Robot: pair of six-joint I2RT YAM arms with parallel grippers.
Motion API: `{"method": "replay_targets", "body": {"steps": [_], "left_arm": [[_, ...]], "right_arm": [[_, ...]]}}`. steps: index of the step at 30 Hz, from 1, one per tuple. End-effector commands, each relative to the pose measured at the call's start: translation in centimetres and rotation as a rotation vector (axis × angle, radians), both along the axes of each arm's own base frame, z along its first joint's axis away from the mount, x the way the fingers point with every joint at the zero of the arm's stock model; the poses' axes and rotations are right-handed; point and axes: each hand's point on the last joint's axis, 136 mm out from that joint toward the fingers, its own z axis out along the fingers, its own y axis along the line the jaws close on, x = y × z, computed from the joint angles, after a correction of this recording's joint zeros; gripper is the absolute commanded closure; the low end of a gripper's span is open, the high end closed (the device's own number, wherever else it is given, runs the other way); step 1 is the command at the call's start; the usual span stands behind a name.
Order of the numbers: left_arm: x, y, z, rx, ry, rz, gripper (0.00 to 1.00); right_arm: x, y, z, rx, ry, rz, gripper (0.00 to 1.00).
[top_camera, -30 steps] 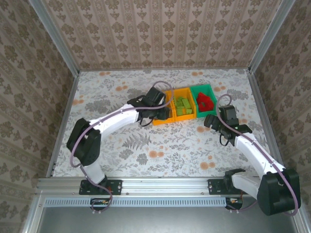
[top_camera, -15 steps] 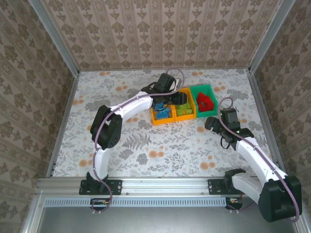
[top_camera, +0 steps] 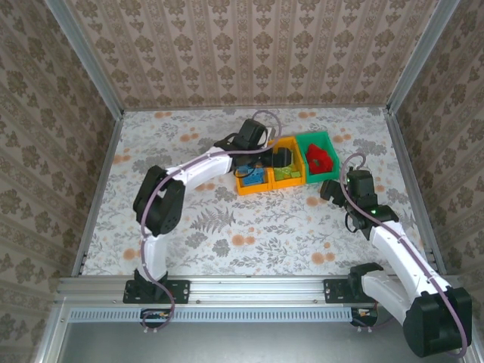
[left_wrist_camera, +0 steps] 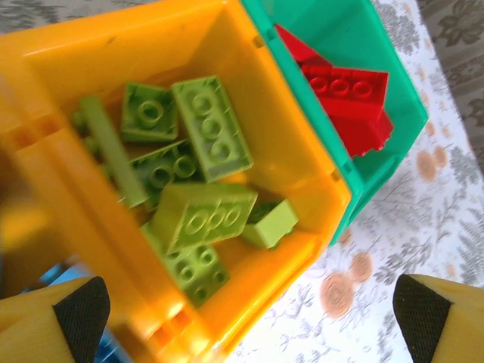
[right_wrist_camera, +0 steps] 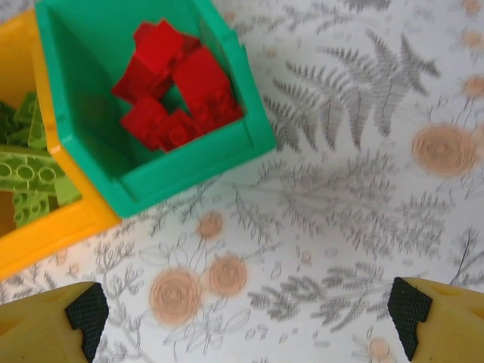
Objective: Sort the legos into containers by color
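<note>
Left pincer [left_wrist_camera: 249,310] released, empty, over middle bin [left_wrist_camera: 280,98] of lime legos [left_wrist_camera: 208,128]; reds [right_wrist_camera: 181,83] in green bin [right_wrist_camera: 189,162], upper right. Right pincer [right_wrist_camera: 246,310] released above tabletop [right_wrist_camera: 340,189]. Best lift straight up, clearing bin walls.

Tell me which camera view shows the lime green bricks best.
The left wrist view: it looks straight down on the lime green bricks piled in their orange-yellow bin, studs sharp. The right wrist view catches a few at its left edge; the top external view gives a small green patch, studs too small to tell.
</note>
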Motion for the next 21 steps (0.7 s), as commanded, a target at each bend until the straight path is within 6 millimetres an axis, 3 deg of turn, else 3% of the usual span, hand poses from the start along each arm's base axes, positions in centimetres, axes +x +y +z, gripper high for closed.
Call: {"method": "replay_targets", "body": {"steps": [1,8,14,15,17,21], "left_arm": [[0.6,3.3,4.1,0.068,-0.235,0.026,0.0],[0.4,14.2,3.9,0.455,-0.473,0.205,0.0],[-0.3,23.1,4.2,0.544,-0.527,0.381,0.0],[-0.4,24.4,4.0,0.549,-0.535,0.41,0.0],[-0.6,27.3,3.5,0.576,-0.55,0.49,0.0],[-1.5,32.9,2.2,0.617,-0.516,0.648,0.0]], "right_arm": [[1.9,-2.1,2.0,-0.136,-0.146,-0.052,0.01],[5.9,-3.0,2.8,-0.313,-0.317,-0.019,0.0],[8.8,-3.6,-0.1,-0.338,-0.352,-0.037,0.0],[9.1,-3.5,-1.3,-0.329,-0.341,-0.025,0.0],[10.1,-2.6,-1.9,-0.326,-0.318,0.031,0.0],[9.9,-2.2,-2.7,-0.293,-0.378,0.076,0.0]]}}
